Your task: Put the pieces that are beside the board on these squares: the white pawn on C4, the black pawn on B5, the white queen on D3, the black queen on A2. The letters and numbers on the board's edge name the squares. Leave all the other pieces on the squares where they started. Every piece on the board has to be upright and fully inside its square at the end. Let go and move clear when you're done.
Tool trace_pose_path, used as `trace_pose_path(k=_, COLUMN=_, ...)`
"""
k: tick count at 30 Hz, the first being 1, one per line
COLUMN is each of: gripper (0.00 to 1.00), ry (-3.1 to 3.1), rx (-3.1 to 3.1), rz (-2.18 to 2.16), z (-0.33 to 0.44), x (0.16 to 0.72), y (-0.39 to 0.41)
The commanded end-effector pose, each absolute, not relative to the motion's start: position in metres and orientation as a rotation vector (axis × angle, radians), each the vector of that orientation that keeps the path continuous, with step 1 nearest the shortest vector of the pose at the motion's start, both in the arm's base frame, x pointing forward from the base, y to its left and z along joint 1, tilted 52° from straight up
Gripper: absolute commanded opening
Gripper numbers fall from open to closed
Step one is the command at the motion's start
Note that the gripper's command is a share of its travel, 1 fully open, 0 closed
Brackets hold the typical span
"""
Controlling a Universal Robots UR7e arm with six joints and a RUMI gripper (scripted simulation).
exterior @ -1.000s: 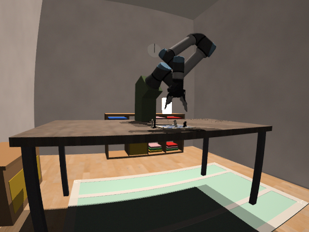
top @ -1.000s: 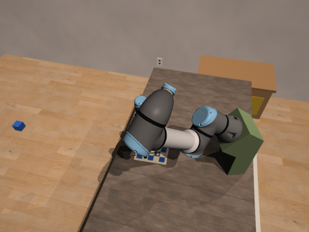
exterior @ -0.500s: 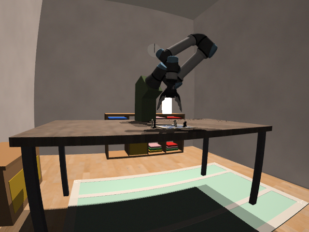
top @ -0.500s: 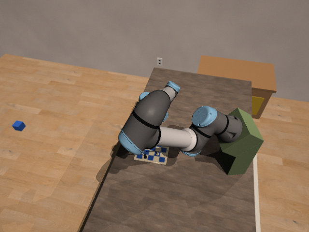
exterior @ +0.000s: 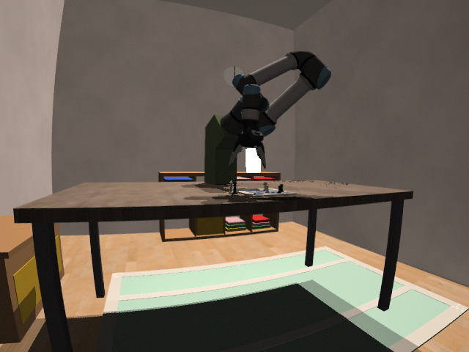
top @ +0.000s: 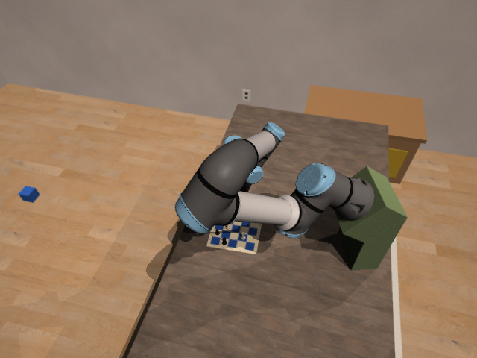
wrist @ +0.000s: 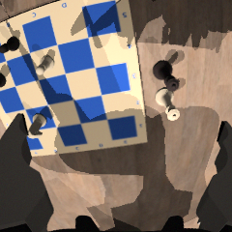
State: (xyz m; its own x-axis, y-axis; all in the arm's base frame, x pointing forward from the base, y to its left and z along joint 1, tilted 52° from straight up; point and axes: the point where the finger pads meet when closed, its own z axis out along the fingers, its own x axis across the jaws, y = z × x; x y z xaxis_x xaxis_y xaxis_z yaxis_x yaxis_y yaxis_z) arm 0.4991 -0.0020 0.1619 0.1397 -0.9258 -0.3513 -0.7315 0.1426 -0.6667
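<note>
The blue-and-cream chessboard (top: 236, 248) (exterior: 261, 193) (wrist: 87, 82) lies on the dark wooden table (top: 269, 300) (exterior: 132, 193). In the wrist view a black piece (wrist: 163, 71) and a white piece (wrist: 164, 99) stand close together on the table just right of the board; they also show in the exterior view (exterior: 232, 187). Several pieces stand on the board, among them a white one (wrist: 43, 65) and a black one (wrist: 8, 45). My gripper (exterior: 247, 163) (wrist: 124, 119) is open and empty, hanging above the board's near edge. The arm hides it in the top view.
The green robot base (top: 371, 219) (exterior: 215, 151) stands on the table behind the board. A wooden cabinet (top: 366, 111) is beside the table's far end. A low shelf (exterior: 227, 223) with coloured stacks is on the floor beyond the table. A small blue cube (top: 29, 193) lies on the floor.
</note>
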Motion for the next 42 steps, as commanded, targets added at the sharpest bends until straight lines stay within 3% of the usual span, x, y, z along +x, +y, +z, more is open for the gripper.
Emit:
trace_pose_path(k=1, gripper=1.0, ry=1.488, rx=-1.758, rz=-0.364, z=0.155, x=0.496, y=-0.012)
trace_pose_path(k=42, gripper=1.0, ry=0.834, rx=-2.191, rz=-0.743, z=0.123, x=0.473, y=-0.056)
